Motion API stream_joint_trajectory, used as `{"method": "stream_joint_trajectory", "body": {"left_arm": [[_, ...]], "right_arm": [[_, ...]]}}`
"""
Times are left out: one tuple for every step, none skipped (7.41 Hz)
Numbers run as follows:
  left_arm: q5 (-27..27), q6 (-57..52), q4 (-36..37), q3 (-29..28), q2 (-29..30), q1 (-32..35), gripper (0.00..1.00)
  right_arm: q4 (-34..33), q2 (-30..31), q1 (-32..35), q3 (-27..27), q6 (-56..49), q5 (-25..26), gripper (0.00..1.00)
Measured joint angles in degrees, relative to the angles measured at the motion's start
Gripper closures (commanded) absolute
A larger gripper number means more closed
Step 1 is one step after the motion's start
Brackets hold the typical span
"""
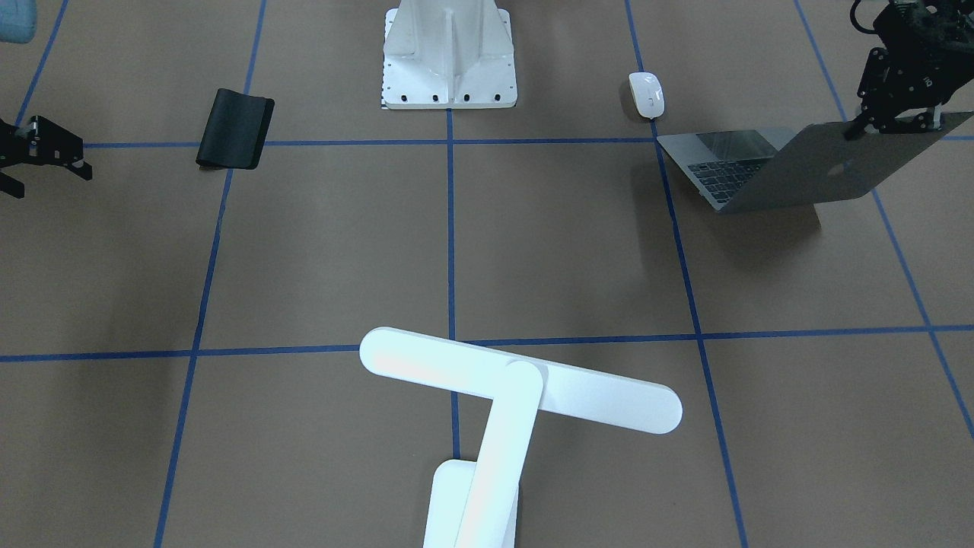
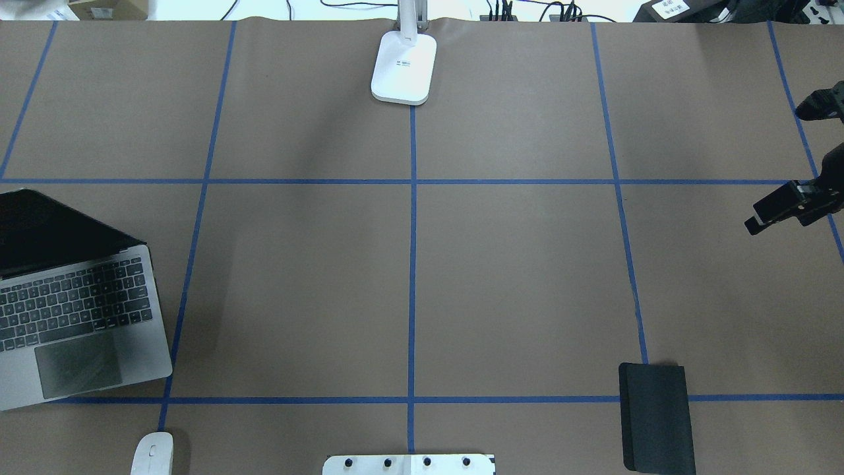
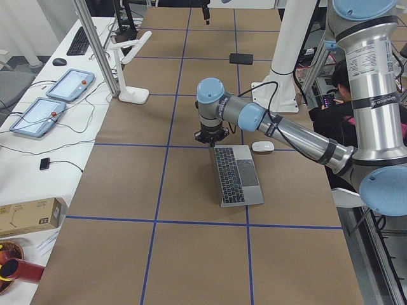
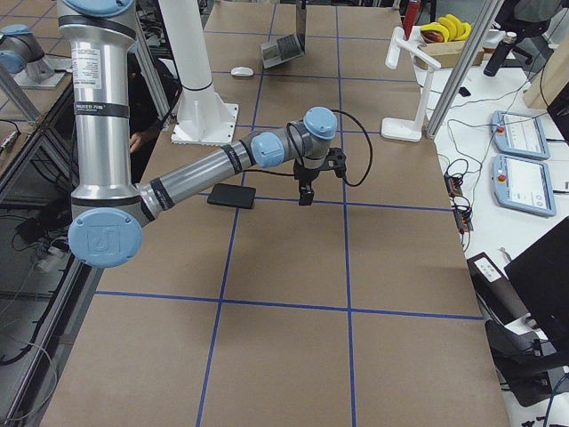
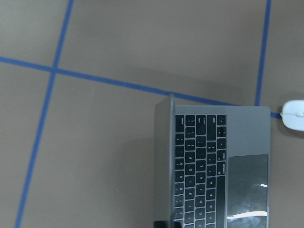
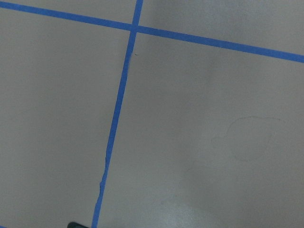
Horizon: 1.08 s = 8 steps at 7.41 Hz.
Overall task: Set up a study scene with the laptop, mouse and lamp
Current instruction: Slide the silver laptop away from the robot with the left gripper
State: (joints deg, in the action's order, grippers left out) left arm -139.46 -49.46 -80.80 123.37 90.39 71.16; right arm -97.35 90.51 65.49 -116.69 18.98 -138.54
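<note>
Exterior front-facing: left gripper [image 1: 892, 122] closed on laptop [image 1: 806, 171] lid's top edge, carrying the laptop above the table.
Right gripper [image 1: 47, 176]: spread, empty, parked aside.

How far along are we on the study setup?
Done: the laptop is open, keys showing. In hand: the left gripper grips the top edge of its lid. Left: the mouse lies beside the laptop and the lamp stands across the table from the robot, neither one held; the right gripper hangs open over bare table.
</note>
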Motion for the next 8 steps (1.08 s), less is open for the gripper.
{"method": "stream_joint_trajectory", "body": {"left_arm": [[0.06,0.24,1.40,-2.30,4.65,-0.15,0.86],[0.20,0.42,2.62,-4.37,8.90,-0.52,0.86],[1.23,0.53,3.59,-6.06,12.78,-1.52,0.85],[3.76,0.59,4.16,-7.59,16.39,-3.09,0.85],[5.94,0.64,4.39,-8.85,19.34,-4.61,0.85],[7.65,0.65,4.47,-10.14,22.15,-5.83,0.85],[9.58,0.78,4.50,-11.27,24.75,-6.96,0.85],[11.12,2.24,4.49,-12.03,27.09,-8.64,0.85]], "right_arm": [[-0.02,0.11,0.03,0.00,0.08,-0.10,0.00],[-0.03,0.12,0.04,-0.10,0.14,-0.25,0.00],[-0.01,-0.04,0.02,-0.21,0.13,-0.32,0.00],[0.46,-0.30,0.02,-0.25,0.08,-0.32,0.00],[1.76,-0.39,0.04,-0.27,0.12,-0.23,0.00],[3.23,-0.28,0.09,-0.24,0.18,-0.12,0.00],[4.00,-0.33,0.23,0.05,0.21,0.17,0.00],[4.30,-0.52,0.52,0.48,0.25,0.85,0.00]]}}
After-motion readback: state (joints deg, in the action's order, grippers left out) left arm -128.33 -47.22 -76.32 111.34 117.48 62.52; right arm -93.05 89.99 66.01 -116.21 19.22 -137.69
